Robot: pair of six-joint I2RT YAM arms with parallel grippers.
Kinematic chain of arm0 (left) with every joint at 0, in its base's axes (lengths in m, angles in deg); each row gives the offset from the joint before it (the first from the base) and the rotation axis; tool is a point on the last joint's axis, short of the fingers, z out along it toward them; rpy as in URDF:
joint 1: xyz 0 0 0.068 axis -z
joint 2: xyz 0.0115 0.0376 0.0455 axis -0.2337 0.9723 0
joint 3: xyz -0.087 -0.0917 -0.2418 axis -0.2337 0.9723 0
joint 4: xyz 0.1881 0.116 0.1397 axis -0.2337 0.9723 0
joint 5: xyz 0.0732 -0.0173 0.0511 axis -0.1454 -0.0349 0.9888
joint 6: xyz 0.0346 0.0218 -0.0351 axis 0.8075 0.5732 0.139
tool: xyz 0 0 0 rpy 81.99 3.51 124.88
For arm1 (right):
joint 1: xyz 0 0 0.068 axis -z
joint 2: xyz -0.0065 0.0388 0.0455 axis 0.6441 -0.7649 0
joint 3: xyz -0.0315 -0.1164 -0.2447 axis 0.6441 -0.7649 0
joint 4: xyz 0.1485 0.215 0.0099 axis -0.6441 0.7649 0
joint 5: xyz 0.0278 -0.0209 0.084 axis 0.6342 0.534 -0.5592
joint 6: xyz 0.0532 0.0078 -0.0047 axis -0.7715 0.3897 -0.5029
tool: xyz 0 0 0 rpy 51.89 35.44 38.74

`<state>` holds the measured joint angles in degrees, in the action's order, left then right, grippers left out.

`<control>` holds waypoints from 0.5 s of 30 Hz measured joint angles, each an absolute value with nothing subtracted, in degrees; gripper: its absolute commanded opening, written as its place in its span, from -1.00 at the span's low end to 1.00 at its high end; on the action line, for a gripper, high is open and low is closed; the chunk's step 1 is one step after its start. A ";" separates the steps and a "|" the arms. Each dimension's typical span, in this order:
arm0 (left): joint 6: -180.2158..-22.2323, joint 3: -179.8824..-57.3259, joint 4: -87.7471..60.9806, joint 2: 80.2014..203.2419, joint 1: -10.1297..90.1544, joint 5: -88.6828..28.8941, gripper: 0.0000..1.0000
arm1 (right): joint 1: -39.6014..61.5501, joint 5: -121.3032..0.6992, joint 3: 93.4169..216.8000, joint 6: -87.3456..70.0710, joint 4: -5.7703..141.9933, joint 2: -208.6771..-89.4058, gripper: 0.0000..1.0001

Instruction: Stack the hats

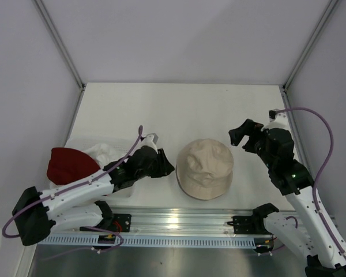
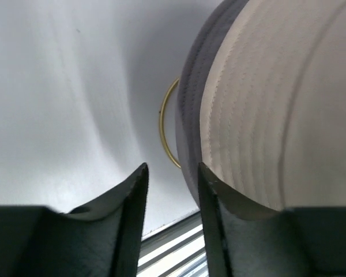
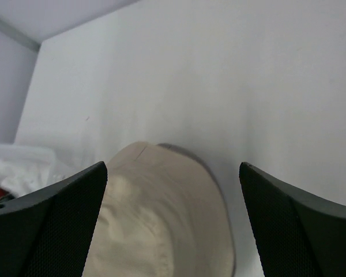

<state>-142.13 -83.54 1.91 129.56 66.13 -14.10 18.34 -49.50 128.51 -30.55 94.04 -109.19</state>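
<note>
The beige hat [image 1: 205,168] lies crown up in the middle of the table. The dark red hat [image 1: 68,164] and the white hat [image 1: 106,152] lie in a clear tray at the left. My left gripper [image 1: 166,168] is low at the beige hat's left brim. In the left wrist view the gripper [image 2: 172,173] is open by a narrow gap with table, a thin gold loop and the edge of the beige hat's brim [image 2: 265,115] showing in it; the rest of the hat lies to the right. My right gripper [image 1: 237,136] hangs wide open and empty above the hat's right side, the hat [image 3: 161,219] below it.
The shallow clear plastic tray [image 1: 81,142] stands at the left under my left arm. A metal rail [image 1: 179,219] runs along the near edge. Grey walls close in the back and sides. A thin gold loop [image 2: 164,124] shows by the hat's brim.
</note>
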 measured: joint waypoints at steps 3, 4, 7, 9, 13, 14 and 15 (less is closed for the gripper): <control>-139.31 -84.78 7.66 121.49 64.89 -11.98 0.46 | 18.58 -41.55 133.28 -28.61 97.47 -109.46 0.99; -138.46 -85.70 9.47 118.41 63.53 -11.90 0.69 | 19.00 -39.93 134.52 -28.08 98.13 -109.39 0.99; -136.45 -89.24 13.32 110.46 56.65 -11.26 0.96 | 20.22 -38.20 136.03 -27.21 98.67 -108.98 0.99; -135.84 -91.34 15.90 106.61 50.66 -10.26 0.97 | 20.92 -38.66 135.99 -26.99 99.00 -107.99 0.99; -136.15 -92.43 21.95 102.96 38.03 -7.20 0.99 | 21.16 -40.45 134.65 -27.03 98.50 -106.24 0.99; -136.43 -92.41 24.03 103.16 35.18 -5.91 0.99 | 21.18 -40.93 134.19 -27.06 98.50 -105.94 0.99; -137.26 -92.28 25.91 103.59 32.65 -4.64 0.98 | 21.23 -41.24 133.84 -27.08 98.52 -105.89 0.99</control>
